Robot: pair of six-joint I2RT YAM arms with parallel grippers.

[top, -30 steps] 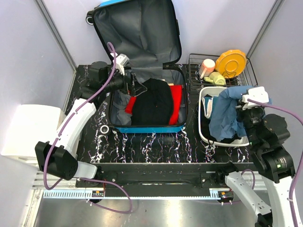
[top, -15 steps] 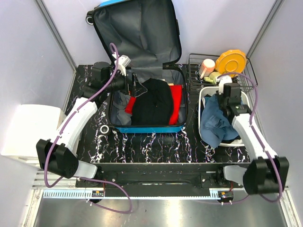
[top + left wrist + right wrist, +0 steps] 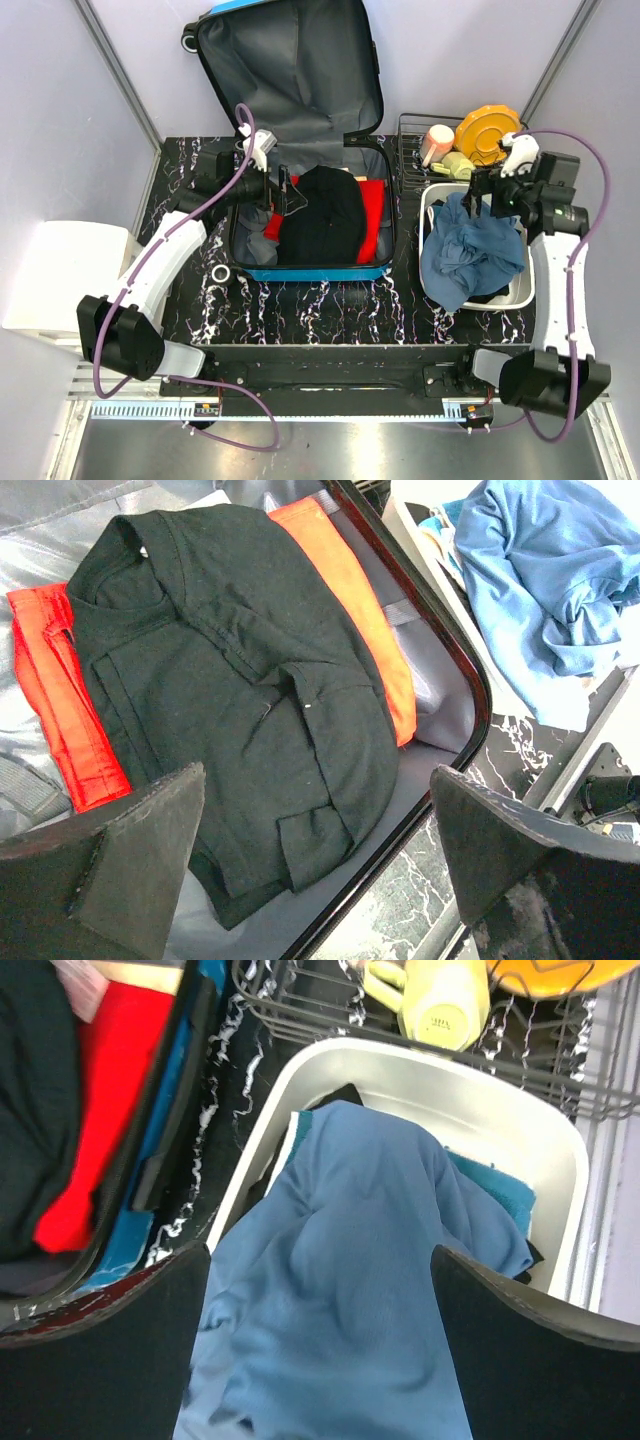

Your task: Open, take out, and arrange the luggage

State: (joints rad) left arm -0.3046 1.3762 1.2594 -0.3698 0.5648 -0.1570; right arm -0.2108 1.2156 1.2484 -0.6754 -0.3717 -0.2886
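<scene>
Black marbled tabletop between pale walls holds the luggage; left claw, right claw both spread.

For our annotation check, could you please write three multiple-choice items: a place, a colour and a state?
1. Where does the blue garment lie? A on the floor; B in the white bin; C in a drawer.
2. What colour is the top garment in the luggage? A black; B yellow; C white.
3. How is the right gripper? A open; B shut on the garment; C shut on a spoon.
Answers: B, draped over the bin's rim; A, black above red cloth; A, fingers wide apart.
</scene>
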